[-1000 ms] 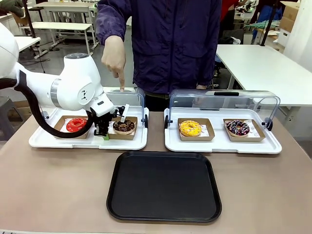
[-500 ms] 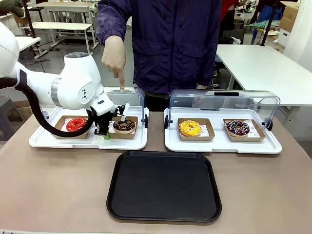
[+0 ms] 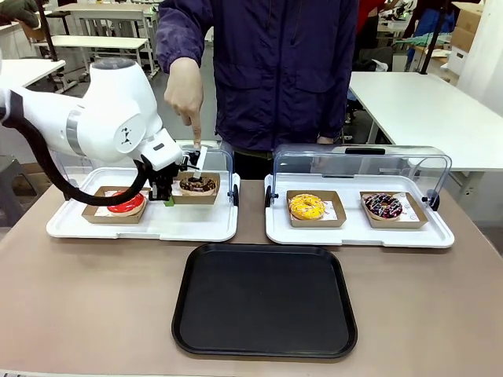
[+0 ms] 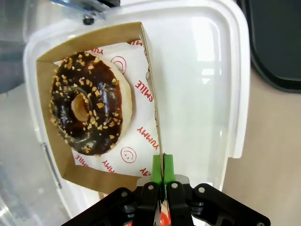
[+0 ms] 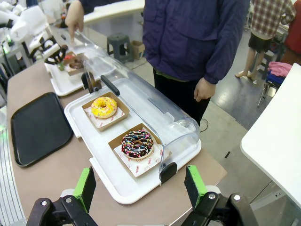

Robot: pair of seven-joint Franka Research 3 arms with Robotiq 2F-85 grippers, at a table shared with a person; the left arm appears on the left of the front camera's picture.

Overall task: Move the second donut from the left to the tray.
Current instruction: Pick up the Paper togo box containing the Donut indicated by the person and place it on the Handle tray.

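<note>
- Two green pads of the left gripper [image 4: 162, 162] were pressed together on the near wall of the cardboard holder [image 4: 149, 89]. The gripper's body was cut off by the wrist view's bottom edge.
- The second donut from the left [image 3: 198, 184] sat in that holder, over the left white tray [image 3: 102, 228], far and left of the black tray [image 3: 264, 302]. Whether the holder's base touched the white tray could not be told.
- The red-glazed donut [image 3: 126, 206] was partly hidden behind the left arm's black cable.
- The right gripper [image 5: 140, 186] stood spread wide, holding nothing.
</note>
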